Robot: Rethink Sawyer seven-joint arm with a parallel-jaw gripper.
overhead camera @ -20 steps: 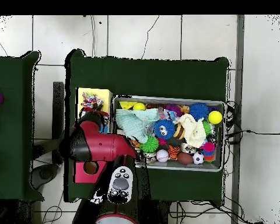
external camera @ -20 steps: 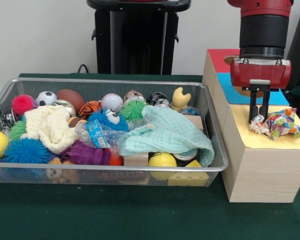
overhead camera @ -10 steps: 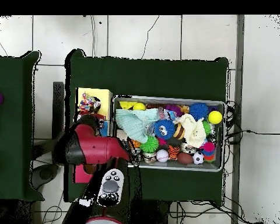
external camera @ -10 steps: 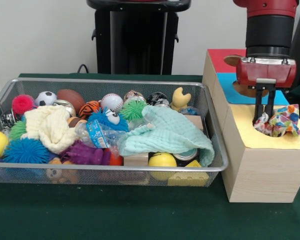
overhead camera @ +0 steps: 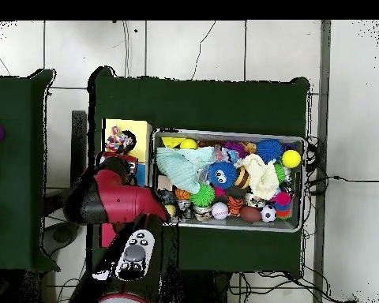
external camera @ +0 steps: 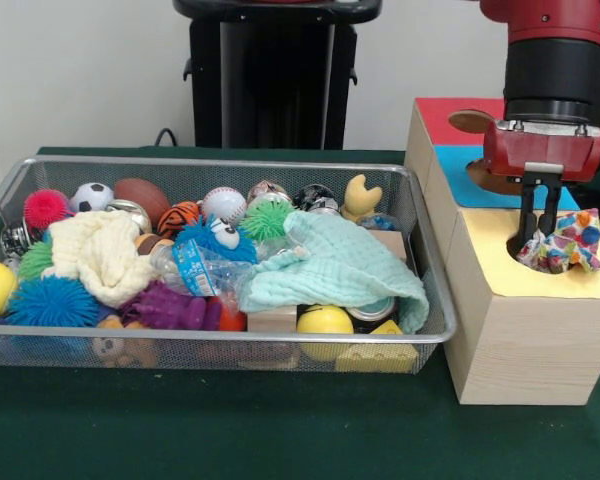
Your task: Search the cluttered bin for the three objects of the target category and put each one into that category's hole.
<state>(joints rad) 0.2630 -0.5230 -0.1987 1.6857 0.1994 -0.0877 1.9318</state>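
One crumpled cloth (external camera: 563, 243) sits at the yellow hole (external camera: 528, 262) on the box (external camera: 515, 330), with the gripper's (external camera: 539, 240) fingers closed on it; I can spot two more in the bin (external camera: 230, 166).

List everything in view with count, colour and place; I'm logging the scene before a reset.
bin: 1, silver mesh, on green table, beside box
box: 1, wood with red, blue, yellow top panels, right of bin in front view
crumpled cloth: 1, multicoloured, on yellow panel
cloths: 2, mint and cream, in bin
spiky balls: several, blue, pink, green, in bin
yellow balls: 2, bin's front and left end
baseball: 1, white, bin's back
soccer ball: 1, bin's back
bottle: 1, clear, blue label, bin's middle
gripper: 1, black fingers, at crumpled cloth
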